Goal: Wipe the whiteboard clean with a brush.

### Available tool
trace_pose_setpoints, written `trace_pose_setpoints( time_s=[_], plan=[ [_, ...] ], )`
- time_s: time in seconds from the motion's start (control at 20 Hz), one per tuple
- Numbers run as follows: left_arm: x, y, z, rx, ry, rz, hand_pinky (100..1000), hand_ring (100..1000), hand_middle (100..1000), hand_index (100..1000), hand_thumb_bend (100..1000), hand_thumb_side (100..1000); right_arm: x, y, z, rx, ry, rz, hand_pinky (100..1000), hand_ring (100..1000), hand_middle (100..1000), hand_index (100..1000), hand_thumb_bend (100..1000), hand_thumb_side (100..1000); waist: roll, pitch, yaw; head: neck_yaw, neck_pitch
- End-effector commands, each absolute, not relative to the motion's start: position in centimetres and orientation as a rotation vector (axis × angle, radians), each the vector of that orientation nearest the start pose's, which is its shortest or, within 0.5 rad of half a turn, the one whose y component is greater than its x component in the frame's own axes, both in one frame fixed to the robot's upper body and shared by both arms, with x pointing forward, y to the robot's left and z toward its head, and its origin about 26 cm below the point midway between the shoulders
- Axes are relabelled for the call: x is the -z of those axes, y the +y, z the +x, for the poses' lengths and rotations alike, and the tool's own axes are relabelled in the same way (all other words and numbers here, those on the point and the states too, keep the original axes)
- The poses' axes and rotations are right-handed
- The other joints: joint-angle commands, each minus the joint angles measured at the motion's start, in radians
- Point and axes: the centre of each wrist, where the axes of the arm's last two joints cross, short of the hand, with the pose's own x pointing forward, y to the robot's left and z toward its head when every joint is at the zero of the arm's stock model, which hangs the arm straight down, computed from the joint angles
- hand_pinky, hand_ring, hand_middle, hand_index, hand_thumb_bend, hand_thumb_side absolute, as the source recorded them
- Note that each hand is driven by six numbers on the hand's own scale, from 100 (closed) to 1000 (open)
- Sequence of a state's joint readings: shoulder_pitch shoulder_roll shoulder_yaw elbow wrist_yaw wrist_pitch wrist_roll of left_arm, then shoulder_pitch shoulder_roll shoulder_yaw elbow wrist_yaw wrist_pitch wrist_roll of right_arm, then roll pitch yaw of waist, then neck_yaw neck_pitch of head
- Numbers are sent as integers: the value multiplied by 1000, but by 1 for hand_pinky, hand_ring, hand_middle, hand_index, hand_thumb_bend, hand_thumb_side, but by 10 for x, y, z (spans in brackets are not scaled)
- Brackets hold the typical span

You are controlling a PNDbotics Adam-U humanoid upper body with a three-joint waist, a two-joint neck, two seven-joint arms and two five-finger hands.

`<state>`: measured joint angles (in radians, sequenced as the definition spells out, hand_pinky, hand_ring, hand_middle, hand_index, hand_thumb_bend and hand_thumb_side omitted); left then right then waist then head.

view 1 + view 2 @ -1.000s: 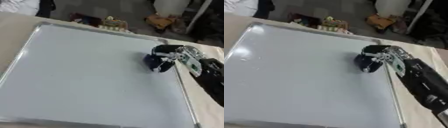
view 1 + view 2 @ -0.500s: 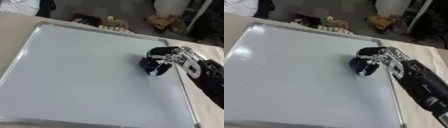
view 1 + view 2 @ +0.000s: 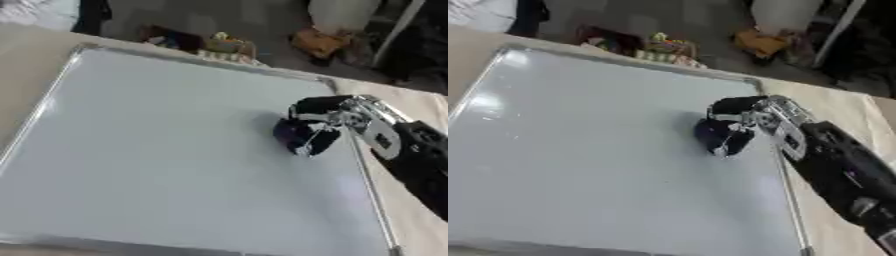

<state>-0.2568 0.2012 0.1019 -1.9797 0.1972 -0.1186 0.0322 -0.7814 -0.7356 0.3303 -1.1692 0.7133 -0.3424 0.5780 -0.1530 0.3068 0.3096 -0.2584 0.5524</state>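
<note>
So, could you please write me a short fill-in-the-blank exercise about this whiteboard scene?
1. The dark brush is held in the robot's ____ hand.
2. The brush rests on the ____.
3. The brush sits near the board's ____ edge.
4. The robot's ____ hand shows in neither view.

Missing words: right; whiteboard; right; left

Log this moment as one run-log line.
phase: wiping | right hand: curled on dark brush, on whiteboard near its right edge | left hand: not in view | board: no marks visible
</note>
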Motion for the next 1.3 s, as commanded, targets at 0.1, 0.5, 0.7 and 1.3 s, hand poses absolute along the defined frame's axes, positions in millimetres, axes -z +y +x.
trace_pose_setpoints(
  time_s=[0.1,0.5,0.7,1.3],
  plan=[
    [-187,272,297,32,-2380,-44,436,477,418,615,100,961,-214,-357,431,-1827,-1166,-871,602,540,223,345,100,258,11,-12,2,-1,-11],
    [-187,272,297,30,-2384,-39,436,476,417,615,100,961,-205,-386,437,-1685,-1112,-993,607,545,226,343,100,234,14,-7,8,0,-13],
    [-187,272,297,30,-2384,-37,435,476,416,614,100,961,-201,-400,440,-1617,-1087,-1047,608,545,226,343,100,249,16,-3,10,0,-14],
    [-186,272,297,29,-2385,-35,436,476,416,614,100,960,-195,-417,442,-1541,-1048,-1118,608,548,228,342,100,244,20,-2,12,-6,-16]
  ],
)
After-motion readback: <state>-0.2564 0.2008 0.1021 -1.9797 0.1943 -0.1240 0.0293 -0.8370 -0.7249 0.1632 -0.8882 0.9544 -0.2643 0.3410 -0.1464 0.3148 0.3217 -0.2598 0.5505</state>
